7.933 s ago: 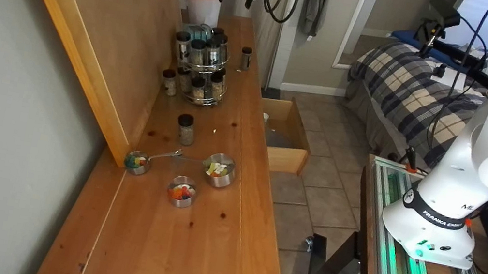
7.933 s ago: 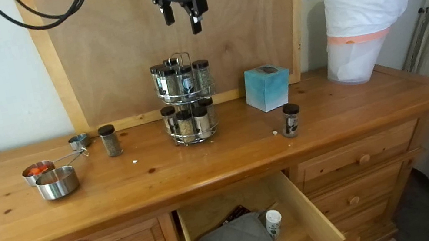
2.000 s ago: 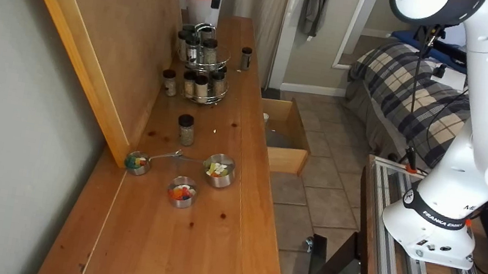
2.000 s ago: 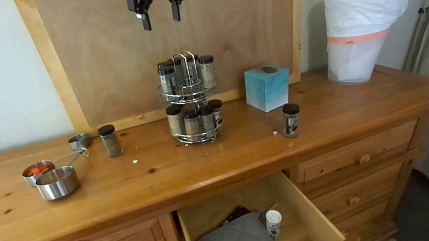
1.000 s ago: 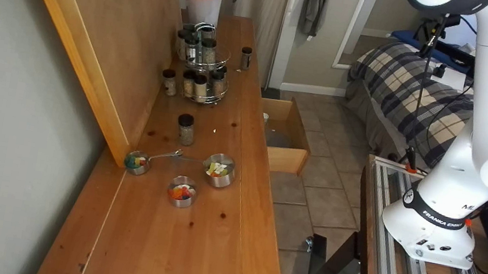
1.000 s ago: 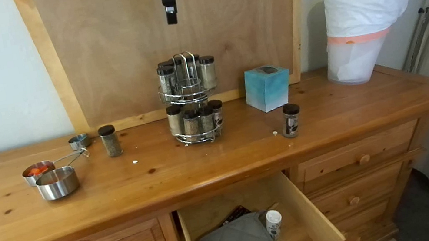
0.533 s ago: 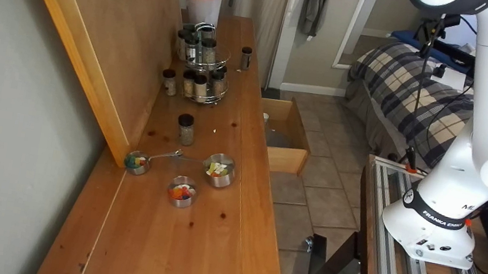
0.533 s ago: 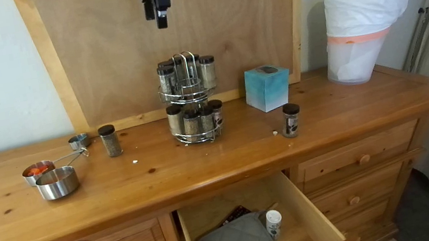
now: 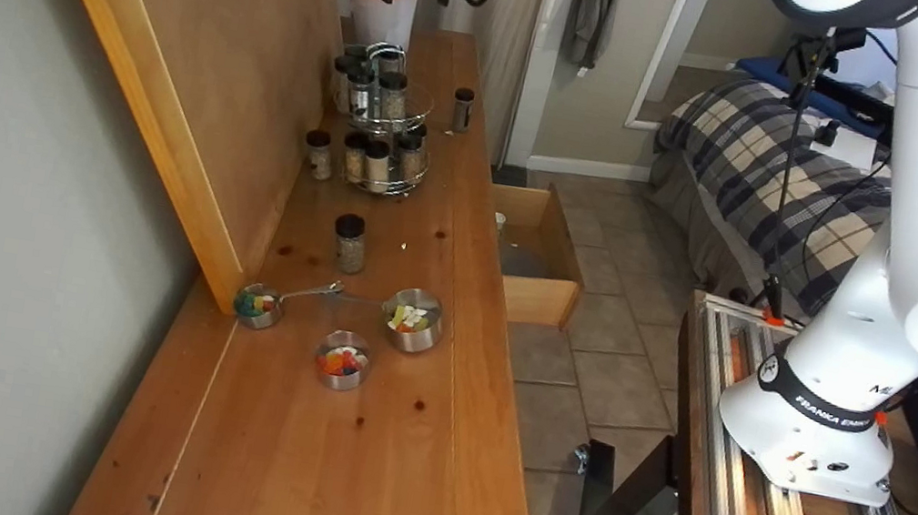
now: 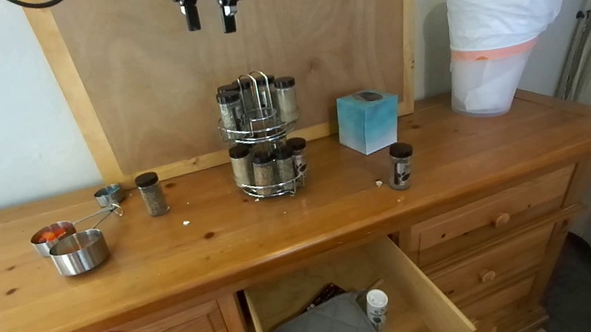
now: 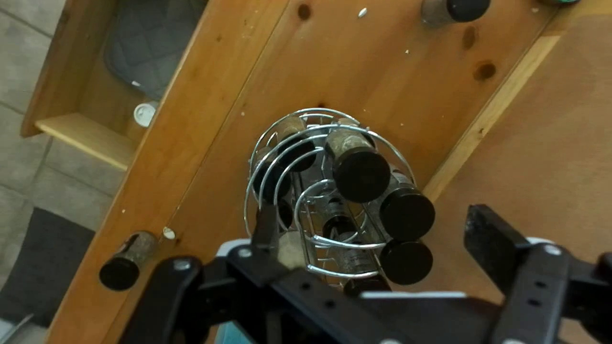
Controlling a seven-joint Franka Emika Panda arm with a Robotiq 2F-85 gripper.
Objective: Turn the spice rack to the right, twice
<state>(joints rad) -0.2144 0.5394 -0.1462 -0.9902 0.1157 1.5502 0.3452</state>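
The spice rack is a two-tier round wire carousel with dark-lidded glass jars, upright on the wooden dresser top, in both exterior views (image 9: 392,126) (image 10: 261,135). In an exterior view its upper tier shows a gap without jars at the front. My gripper (image 9: 415,0) (image 10: 212,27) is open and empty, pointing down, above the rack and apart from it. In the wrist view the rack (image 11: 346,246) lies below and between the spread fingers of the gripper (image 11: 374,220). The left finger covers part of the rack's jars there.
Loose spice jars (image 10: 152,195) (image 10: 400,165) stand on either side of the rack. Metal measuring cups (image 10: 80,257) sit farther left. A blue tissue box (image 10: 364,126) and a white bin (image 10: 489,77) are to the right. A drawer (image 10: 426,301) is open below. A wooden board (image 10: 155,93) stands behind.
Compared with the oldest frames, the rack has turned and its upper gap now faces front. In the last second my gripper has twisted about its wrist above it; the rack stays still.
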